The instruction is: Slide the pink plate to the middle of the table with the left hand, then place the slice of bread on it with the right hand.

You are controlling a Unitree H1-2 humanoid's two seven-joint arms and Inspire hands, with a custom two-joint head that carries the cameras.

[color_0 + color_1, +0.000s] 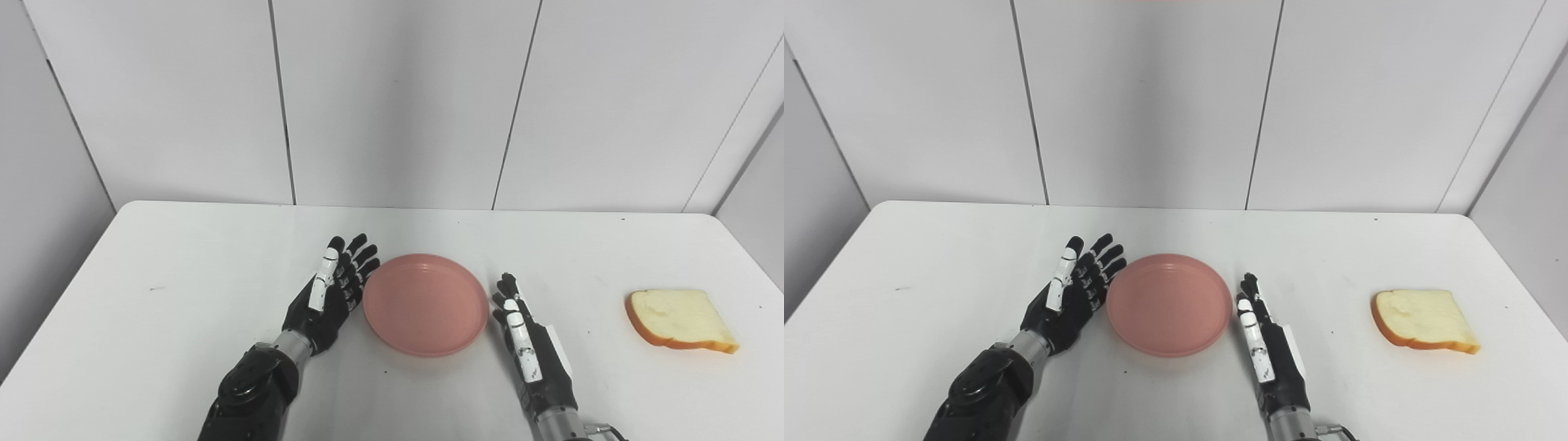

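Pink plate (425, 304): We see it flat on the white table (184, 275), roughly at the middle from left to right and somewhat toward the near edge, empty.
Slice of bread (680, 319): It lies flat at the right of the table, well apart from the plate, crust edge facing near and left.
Left hand (334, 288): Palm turned toward the plate, fingers (358, 257) extended and spread apart, holding nothing. The fingertips sit just beside the plate's far-left rim; we cannot tell whether they touch it.
Right hand (530, 343): On edge just beside the plate's right rim, fingers straight and close together, holding nothing. The bread is well to its right.
Step in hand: We judge the slide to be at or near its end, with the bread transfer not yet begun.
Risk 1, overshoot: Any further push from the left hand could drive the plate against the right hand and tilt or spin it.
Risk 2, swept plate: If the right hand swings toward the bread without lifting, it may clip the rim and drag the plate off centre.
Risk 3, grasp failure: The slice is thin and flat on the table; fingertips may skid over it or push it toward the right edge.
Risk 4, bad placement: A tilted release could leave the bread hanging over the rim.
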